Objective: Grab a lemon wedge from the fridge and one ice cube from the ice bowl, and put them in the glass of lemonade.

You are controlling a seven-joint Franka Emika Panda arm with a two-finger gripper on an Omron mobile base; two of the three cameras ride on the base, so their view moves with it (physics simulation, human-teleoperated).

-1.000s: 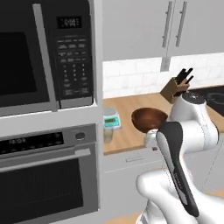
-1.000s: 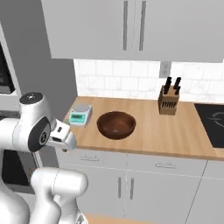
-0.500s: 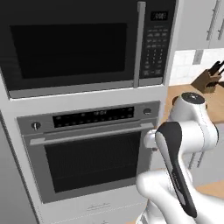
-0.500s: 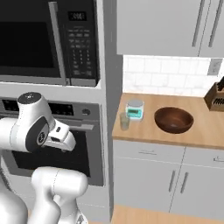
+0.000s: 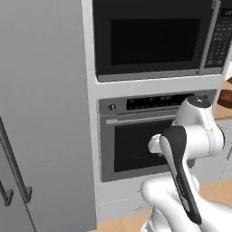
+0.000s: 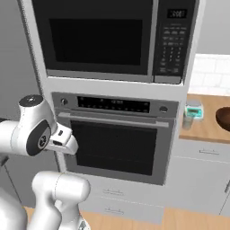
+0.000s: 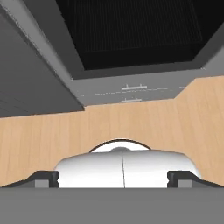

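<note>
Glass of lemonade [image 6: 187, 121] on counter [image 6: 206, 130] by scale [image 6: 193, 110], right of wall oven [image 6: 117, 137].

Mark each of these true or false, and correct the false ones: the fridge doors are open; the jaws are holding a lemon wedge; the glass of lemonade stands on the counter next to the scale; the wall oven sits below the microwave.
1. The fridge doors are open. False: the grey doors are shut, with the dark bar handles against them.
2. The jaws of the gripper hold a lemon wedge. False: they stand wide apart with nothing between them.
3. The glass of lemonade stands on the counter next to the scale. True.
4. The wall oven sits below the microwave. True.
</note>
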